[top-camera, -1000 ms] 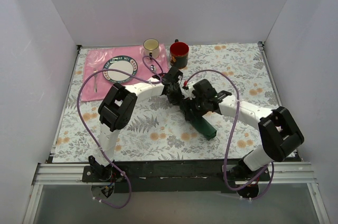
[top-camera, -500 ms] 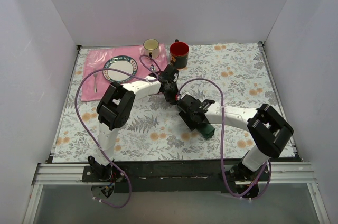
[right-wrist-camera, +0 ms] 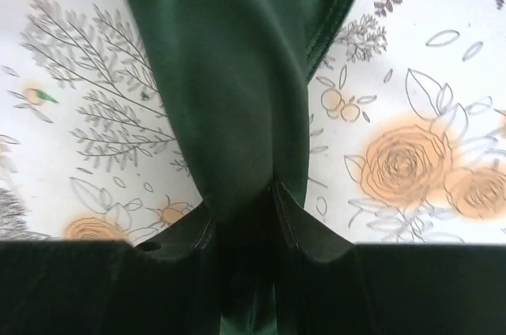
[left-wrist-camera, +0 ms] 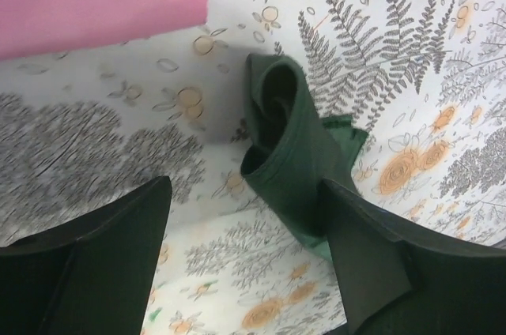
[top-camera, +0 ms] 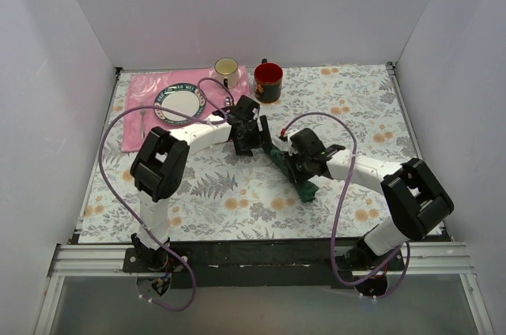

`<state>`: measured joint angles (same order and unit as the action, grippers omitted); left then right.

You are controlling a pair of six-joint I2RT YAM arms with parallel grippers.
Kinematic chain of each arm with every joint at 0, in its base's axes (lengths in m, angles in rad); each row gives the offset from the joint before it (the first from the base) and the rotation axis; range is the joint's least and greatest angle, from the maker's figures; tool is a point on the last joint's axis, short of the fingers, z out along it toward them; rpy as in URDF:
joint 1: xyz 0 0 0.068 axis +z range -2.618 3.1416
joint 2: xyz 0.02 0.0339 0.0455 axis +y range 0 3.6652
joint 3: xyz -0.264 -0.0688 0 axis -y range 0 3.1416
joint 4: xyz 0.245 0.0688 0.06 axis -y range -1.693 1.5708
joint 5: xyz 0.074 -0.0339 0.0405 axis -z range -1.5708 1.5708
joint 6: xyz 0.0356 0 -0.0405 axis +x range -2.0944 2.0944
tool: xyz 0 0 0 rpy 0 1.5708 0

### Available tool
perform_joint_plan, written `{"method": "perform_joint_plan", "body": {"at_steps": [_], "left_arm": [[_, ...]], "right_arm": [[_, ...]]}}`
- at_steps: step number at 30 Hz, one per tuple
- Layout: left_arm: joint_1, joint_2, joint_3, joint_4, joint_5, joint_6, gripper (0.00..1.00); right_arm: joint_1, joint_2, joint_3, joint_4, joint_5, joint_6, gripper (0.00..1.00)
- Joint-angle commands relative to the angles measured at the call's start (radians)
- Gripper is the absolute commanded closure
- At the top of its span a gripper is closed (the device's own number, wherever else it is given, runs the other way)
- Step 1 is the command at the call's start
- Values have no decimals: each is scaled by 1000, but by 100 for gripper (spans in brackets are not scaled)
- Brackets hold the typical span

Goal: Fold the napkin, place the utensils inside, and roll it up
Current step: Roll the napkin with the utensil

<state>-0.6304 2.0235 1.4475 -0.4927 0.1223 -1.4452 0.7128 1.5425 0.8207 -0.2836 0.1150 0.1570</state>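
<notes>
Folding was still under way: the napkin (left-wrist-camera: 292, 161) lay rolled on the table (top-camera: 356, 114) (utensils still on the placemat), pinched by the right gripper (right-wrist-camera: 241, 193). The left gripper (left-wrist-camera: 245, 193) gaped around its end. Next called for tucking the loose edge.

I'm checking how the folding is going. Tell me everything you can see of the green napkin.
The napkin is dark green cloth with a slight sheen, rolled into a loose tube whose open end shows a spiral of layers. It lies diagonally on the floral tablecloth, with a flat corner sticking out beneath it. The right end effector pinches it near the middle. The left end effector stands open at one end. The utensils are not inside yet.
</notes>
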Motion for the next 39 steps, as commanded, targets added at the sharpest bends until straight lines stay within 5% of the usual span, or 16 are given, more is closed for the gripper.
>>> {"method": "perform_joint_plan", "body": {"at_steps": [1, 7, 13, 17, 29, 36, 39], "left_arm": [[17, -202, -73, 25, -79, 51, 24], [17, -348, -206, 213, 88, 20, 32], [17, -235, -234, 462, 397, -46, 41], [14, -134, -248, 594, 493, -99, 52], [6, -42, -314, 740, 430, -96, 53], [9, -6, -302, 688, 405, -78, 53], [9, 3, -291, 678, 413, -80, 53]], "right_arm": [[-151, 22, -98, 150, -374, 30, 76], [-325, 96, -146, 300, -745, 81, 77], [-426, 208, -195, 441, -980, 168, 77], [-463, 225, -212, 469, -980, 194, 76], [-466, 214, -216, 402, -893, 153, 69], [-435, 70, -134, 187, -703, 79, 37], [-418, 21, -68, 81, -611, 41, 30]]}}
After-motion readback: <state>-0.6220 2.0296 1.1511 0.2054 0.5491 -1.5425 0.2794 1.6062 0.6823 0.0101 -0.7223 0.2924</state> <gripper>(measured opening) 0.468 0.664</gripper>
